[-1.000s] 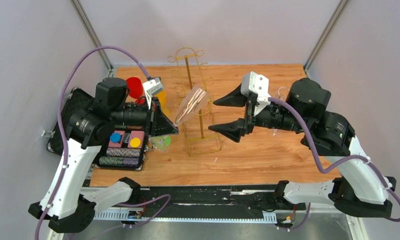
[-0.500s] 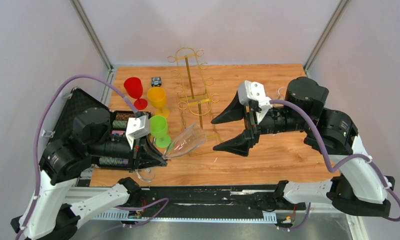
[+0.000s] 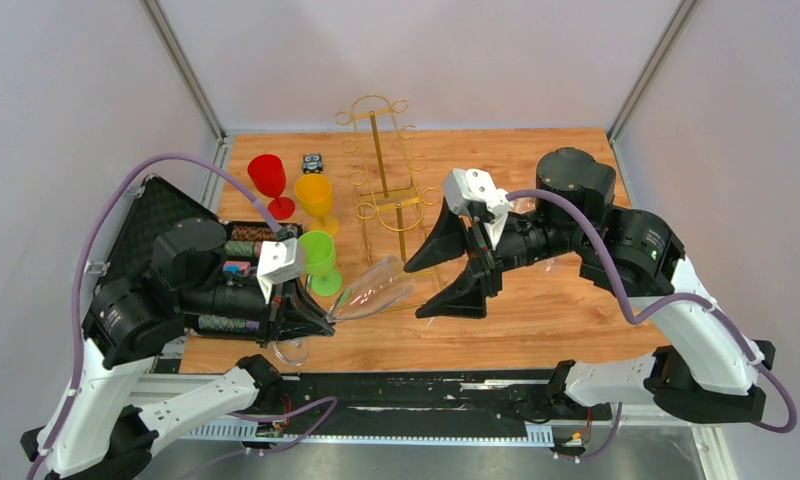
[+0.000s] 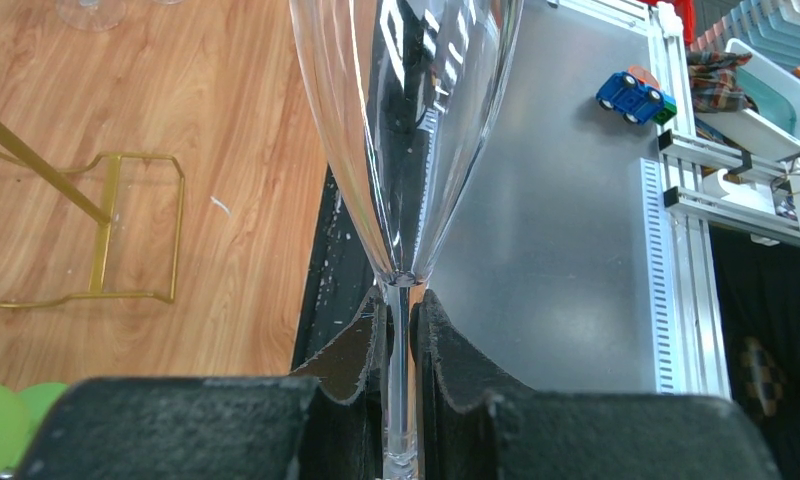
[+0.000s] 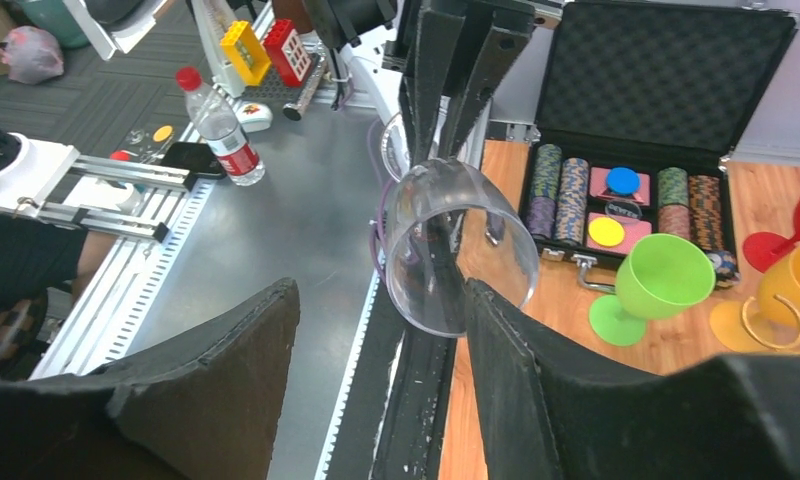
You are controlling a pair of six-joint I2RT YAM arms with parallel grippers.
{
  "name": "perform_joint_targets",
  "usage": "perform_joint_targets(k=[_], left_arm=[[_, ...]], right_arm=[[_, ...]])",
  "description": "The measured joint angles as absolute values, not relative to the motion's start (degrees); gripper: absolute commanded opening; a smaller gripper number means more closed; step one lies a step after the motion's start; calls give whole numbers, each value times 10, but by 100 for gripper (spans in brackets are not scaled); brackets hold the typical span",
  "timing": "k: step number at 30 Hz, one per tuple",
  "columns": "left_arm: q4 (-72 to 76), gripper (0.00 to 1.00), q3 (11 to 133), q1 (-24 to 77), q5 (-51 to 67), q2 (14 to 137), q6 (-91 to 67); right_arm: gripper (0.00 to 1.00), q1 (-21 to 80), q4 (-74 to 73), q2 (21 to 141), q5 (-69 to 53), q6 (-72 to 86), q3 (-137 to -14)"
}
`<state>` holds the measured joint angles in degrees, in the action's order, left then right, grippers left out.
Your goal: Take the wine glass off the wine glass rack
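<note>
Gold wine glass rack (image 3: 381,150), one; coloured goblets (image 3: 314,190), three.

No legible text; bottle (image 5: 221,128) label looks too blurred.

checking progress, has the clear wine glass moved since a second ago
Yes. The clear wine glass, gripped by its stem in the left hand, has come toward the near edge of the table, away from the gold rack.
</note>
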<state>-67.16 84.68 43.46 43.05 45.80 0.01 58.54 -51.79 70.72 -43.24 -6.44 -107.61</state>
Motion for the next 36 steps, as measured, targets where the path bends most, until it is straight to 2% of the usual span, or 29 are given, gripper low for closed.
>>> perform_joint_targets(k=[7,9,11,15,16,17,19,21,25,29,36], left_arm=[[-672,0,847,438,422,463,2],[-672,0,847,438,418,465,3],[-672,0,847,438,415,467,3],[-672,0,847,439,413,470,4],[-672,0,847,439,412,470,4],[-672,0,847,439,412,471,4],[-672,7,847,440,411,471,4],[-672,30,848,441,408,471,4],[-674,63,848,442,399,471,6],[-672,81,849,442,388,471,6],[-671,99,852,442,350,471,6]], right_arm=[[51,585,-509,730,-467,-54,-1076],[46,585,-505,740,-472,-51,-1076],[35,585,-503,747,-476,-48,-1075],[6,584,-502,754,-482,-43,-1072],[1,584,-502,754,-484,-43,-1072],[0,584,-501,754,-484,-41,-1072],[0,584,-500,755,-486,-38,-1072],[0,584,-498,755,-488,-36,-1070],[0,584,-497,754,-490,-34,-1061],[0,584,-500,753,-484,-32,-1047],[0,583,-519,729,-462,-31,-1029]])
